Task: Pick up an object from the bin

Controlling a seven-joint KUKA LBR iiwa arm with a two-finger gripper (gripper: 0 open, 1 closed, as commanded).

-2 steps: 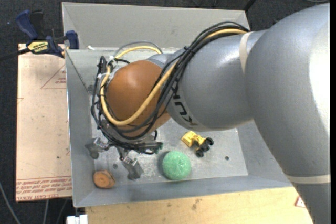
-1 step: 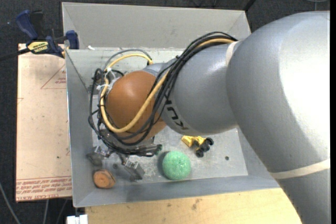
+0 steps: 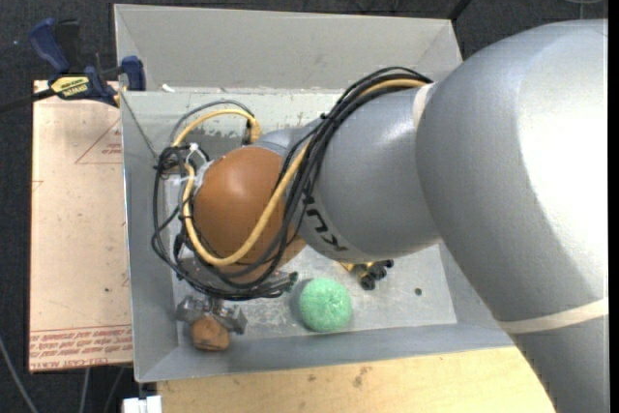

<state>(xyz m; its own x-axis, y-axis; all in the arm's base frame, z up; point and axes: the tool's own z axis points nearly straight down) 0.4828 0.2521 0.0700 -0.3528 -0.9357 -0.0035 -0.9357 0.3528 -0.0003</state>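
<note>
Grey metal bin (image 3: pixel 290 48), viewed from above and a little to one side. The arm (image 3: pixel 464 179) comes in from the right and covers most of the bin floor – a thick grey body, with the wrist reaching toward the near-left corner.

Wrist: rounded orange cover (image 3: pixel 237 203), looped about with black and yellow cables (image 3: pixel 208 126) (all part of the robot, not bin contents).

The pincer (image 3: pixel 215 312) sits low beneath the orange cover, close to the floor at the near-left of the bin. Only a bit of grey metal shows under the cover and cables – cannot tell how far open it is, nor whether it has hold of anything.

Nearest thing: a brown lump (image 3: pixel 208 334), rounded and irregular, on the floor in the near-left corner by the front wall. It lies just beside the pincer's lower end, on the near side; whether the two touch cannot be told.

To the right of it, near the front wall: a green ball (image 3: pixel 324 305), fuzzy-looking, resting on the floor clear of the pincer and apart from the brown lump.

Further right, at the edge of the arm's underside: a small dark and yellow thing (image 3: pixel 374 273), partly tucked under the arm; too small to name its kind.
</note>
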